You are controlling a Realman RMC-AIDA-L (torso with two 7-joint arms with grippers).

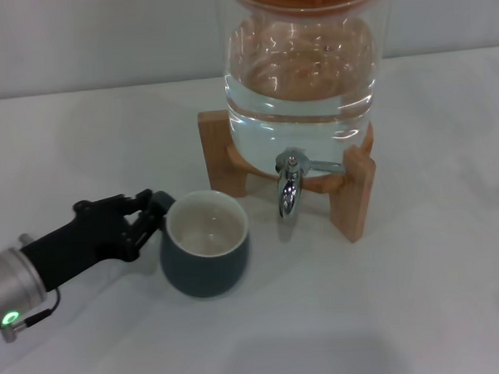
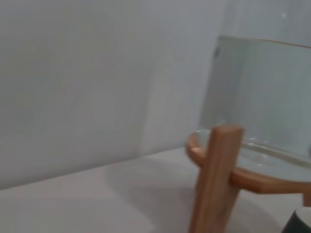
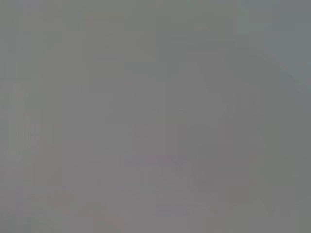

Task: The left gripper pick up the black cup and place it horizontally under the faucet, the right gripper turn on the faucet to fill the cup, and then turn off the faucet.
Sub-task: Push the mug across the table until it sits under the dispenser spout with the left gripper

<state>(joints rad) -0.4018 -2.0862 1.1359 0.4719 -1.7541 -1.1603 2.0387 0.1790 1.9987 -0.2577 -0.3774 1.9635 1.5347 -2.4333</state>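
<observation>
Left end effector (image 1: 151, 209) at black cup (image 1: 205, 255), faucet (image 1: 289, 185) beside.

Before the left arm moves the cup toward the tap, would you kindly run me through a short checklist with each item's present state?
1. Left gripper at the black cup, on its handle side: ok.
2. Grip closed firmly on the cup: ok.
3. Cup upright and empty: ok.
4. Cup under the faucet: not ok, it stands on the table to the robot's left of the spout.
5. Faucet shut, no water running: ok.
6. Right gripper ready by the lever: not ok, not in view.
</observation>
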